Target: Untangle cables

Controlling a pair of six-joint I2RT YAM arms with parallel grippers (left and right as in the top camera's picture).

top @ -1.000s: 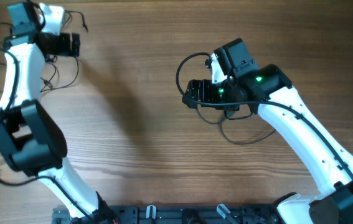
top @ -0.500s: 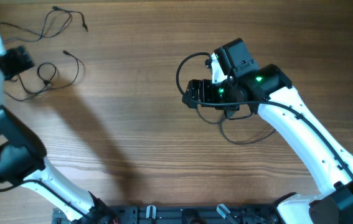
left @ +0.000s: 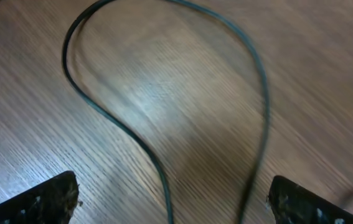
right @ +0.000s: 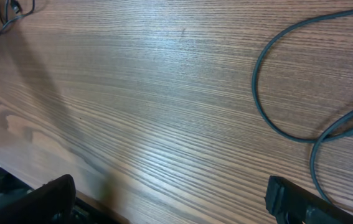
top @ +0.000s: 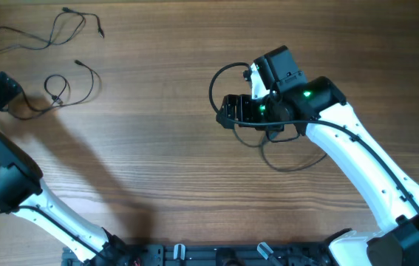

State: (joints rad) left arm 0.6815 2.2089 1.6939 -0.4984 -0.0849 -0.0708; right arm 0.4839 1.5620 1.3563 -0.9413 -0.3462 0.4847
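Observation:
Two thin black cables lie at the table's far left: one (top: 41,33) at the top edge, one (top: 70,83) curled just below it. My left gripper (top: 6,92) is at the left edge beside the lower cable. In the left wrist view its jaws (left: 177,208) are open, with a loop of that cable (left: 101,112) lying on the wood between them, not gripped. The right arm's own wire loops around my right gripper (top: 227,111) at centre. In the right wrist view that gripper (right: 176,202) is open and empty, with a separate dark cable (right: 266,115) to its right.
The wooden table (top: 157,162) fills the view. A separate dark cable lies in a loop (top: 290,164) below the right arm. A black rail (top: 194,255) runs along the front edge. The thin cables show small at the top left of the right wrist view (right: 8,12).
My left arm has swung from above the thin cables out to the table's left edge and lower, uncovering them. The right arm and dark cable have not moved.

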